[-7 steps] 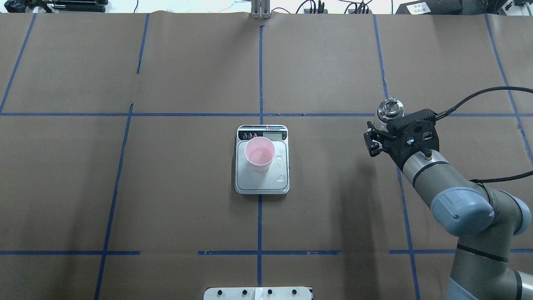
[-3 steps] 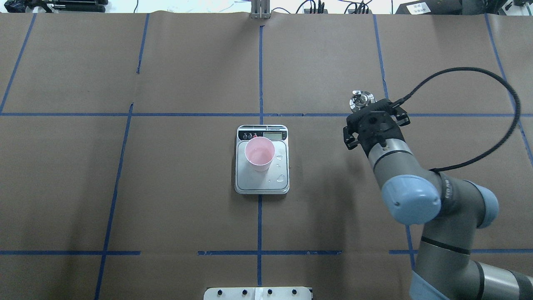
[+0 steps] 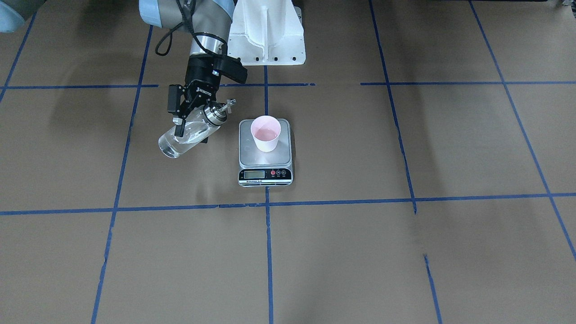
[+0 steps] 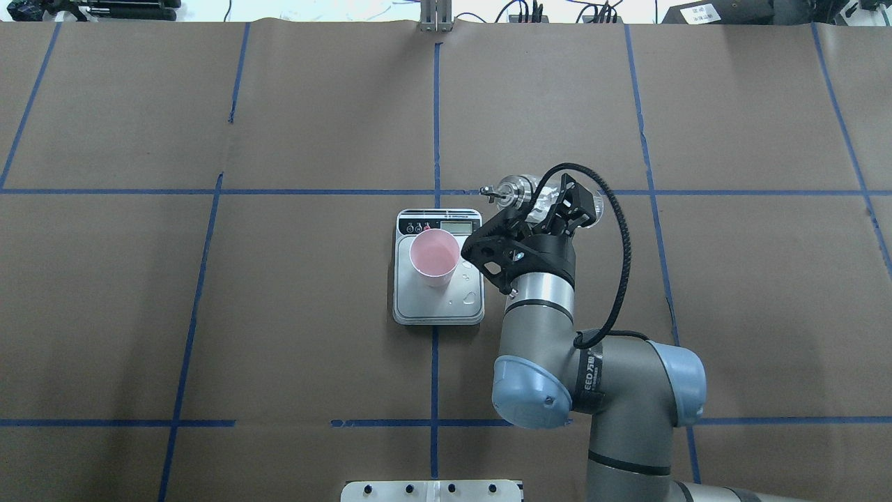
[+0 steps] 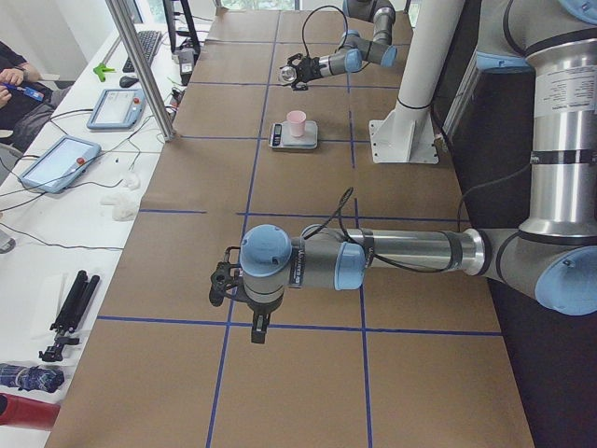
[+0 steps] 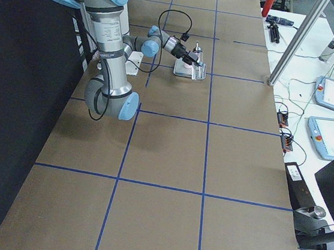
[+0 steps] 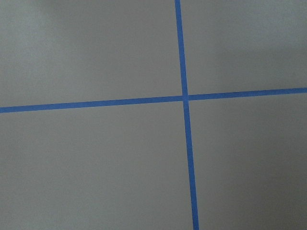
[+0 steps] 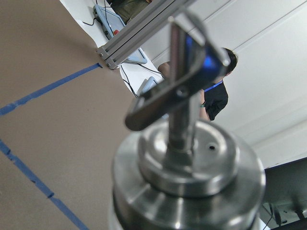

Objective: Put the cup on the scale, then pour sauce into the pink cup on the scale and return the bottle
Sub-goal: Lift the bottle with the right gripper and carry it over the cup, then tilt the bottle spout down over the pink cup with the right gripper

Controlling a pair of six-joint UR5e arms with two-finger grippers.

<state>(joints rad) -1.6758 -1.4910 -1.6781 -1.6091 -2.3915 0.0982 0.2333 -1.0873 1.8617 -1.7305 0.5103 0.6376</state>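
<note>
Front-facing view, left of middle: the right gripper (image 3: 193,120) squeezes the bottle (image 3: 173,144), tipped spout-first toward the cup (image 3: 265,133), I think to pour. The cup sits on the scale (image 3: 252,155) at centre. How wide the left gripper (image 5: 221,285) stands, I cannot tell.

Blue tape (image 4: 434,125) grids the brown-papered table (image 4: 279,314). An aluminium post (image 5: 145,70) stands at its far edge; beyond it, a tablet (image 5: 56,161) and folded tripod (image 5: 70,313) lie near a seated person (image 5: 19,89).
</note>
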